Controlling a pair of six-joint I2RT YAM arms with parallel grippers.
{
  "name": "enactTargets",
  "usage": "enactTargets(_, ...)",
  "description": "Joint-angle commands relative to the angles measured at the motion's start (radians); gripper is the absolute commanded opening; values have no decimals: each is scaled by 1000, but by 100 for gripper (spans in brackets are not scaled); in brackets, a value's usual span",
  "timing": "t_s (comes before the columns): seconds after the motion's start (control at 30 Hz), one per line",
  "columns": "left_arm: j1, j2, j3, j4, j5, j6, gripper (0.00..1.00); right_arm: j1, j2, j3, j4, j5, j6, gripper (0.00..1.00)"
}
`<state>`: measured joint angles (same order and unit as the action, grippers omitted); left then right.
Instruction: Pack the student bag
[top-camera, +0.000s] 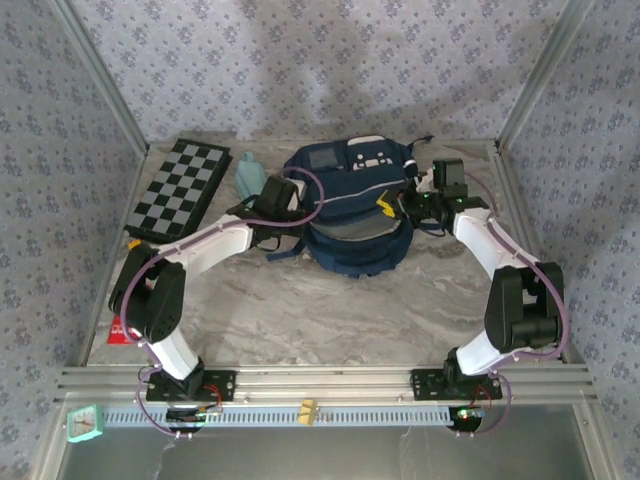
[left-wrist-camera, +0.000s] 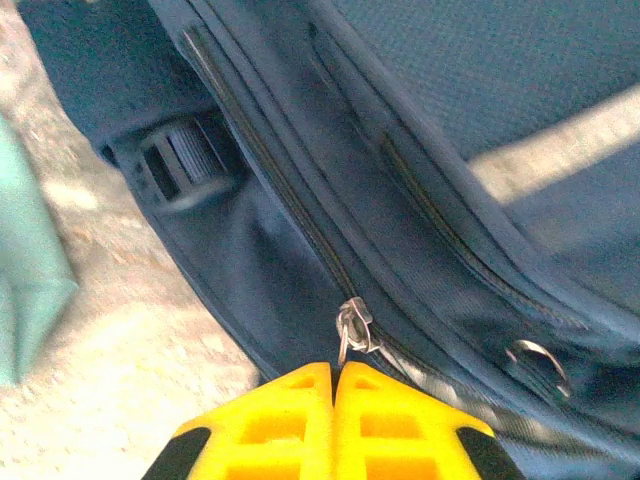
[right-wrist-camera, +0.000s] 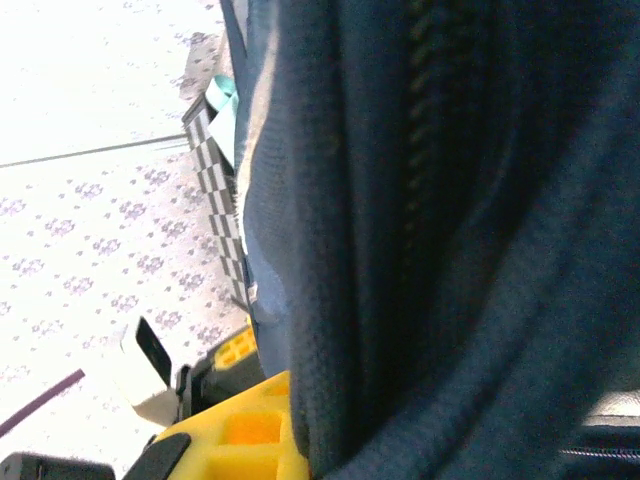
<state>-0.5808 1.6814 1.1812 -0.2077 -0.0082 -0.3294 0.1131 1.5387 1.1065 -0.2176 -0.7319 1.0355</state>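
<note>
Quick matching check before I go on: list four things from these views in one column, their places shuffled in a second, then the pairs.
Things
1. board
2. teal item
3. bag
4. zip pull

Places
A. right at the tip of the left gripper, jaws shut
B. far-left part of the table
C. between board and bag
D. far centre, between the ends of the two arms

Pairs: 1-B, 2-C, 3-D, 4-A
</note>
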Motion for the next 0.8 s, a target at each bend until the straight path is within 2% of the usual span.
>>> enactTargets(0.0, 98, 37, -12, 101, -132, 34, 0, -48, -26, 32, 1, -55, -41, 0)
enactTargets(0.13, 140, 115, 41, 133, -100, 28, 0, -56, -31, 38, -15, -67, -57, 0)
enactTargets(0.3, 142, 131, 75, 70, -62, 17, 0, -36, -15, 56, -48, -11, -108, 0)
enactTargets(0.33, 142, 110, 64, 68, -48, 10, 0, -27, -9, 59, -57, -4, -127, 5)
enactTargets(0.37, 142, 85, 50, 61, -37, 5, 2, -25, -8, 59, -74, 6, -144, 15)
enactTargets(0.43, 142, 32, 23, 36, -12, -3, 23, -26, -28, 57, -116, 49, -182, 29)
enactTargets(0.57, 145, -83, -34, -37, -33, -44, 42, -14, -114, 59, -261, 203, -295, 54)
enactTargets(0.63, 155, -119, -51, -83, -36, -65, 54, 1, -171, 39, -316, 320, -328, 63)
enactTargets(0.77, 192, -159, -76, -134, -27, -101, 63, 111, -206, 25, -324, 482, -394, 77)
